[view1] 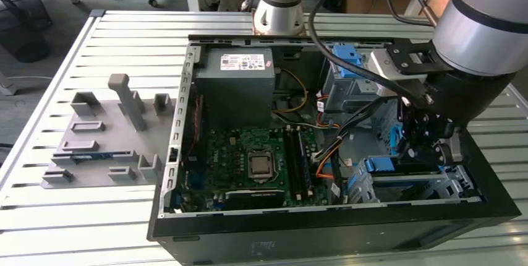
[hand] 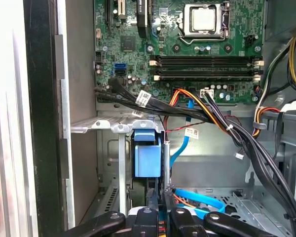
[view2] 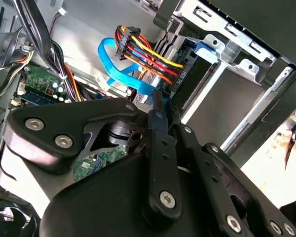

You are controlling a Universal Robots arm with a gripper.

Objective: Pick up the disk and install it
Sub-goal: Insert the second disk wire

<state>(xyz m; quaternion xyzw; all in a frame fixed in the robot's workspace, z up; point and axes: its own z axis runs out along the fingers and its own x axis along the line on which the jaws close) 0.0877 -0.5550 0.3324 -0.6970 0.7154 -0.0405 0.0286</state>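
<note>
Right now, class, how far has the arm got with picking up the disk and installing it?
Looks done: the blue-framed disk sits in the drive cage of the open computer case. In hand: the hand hangs right over that cage. Left: whether the disk is pushed fully home cannot be told.
</note>
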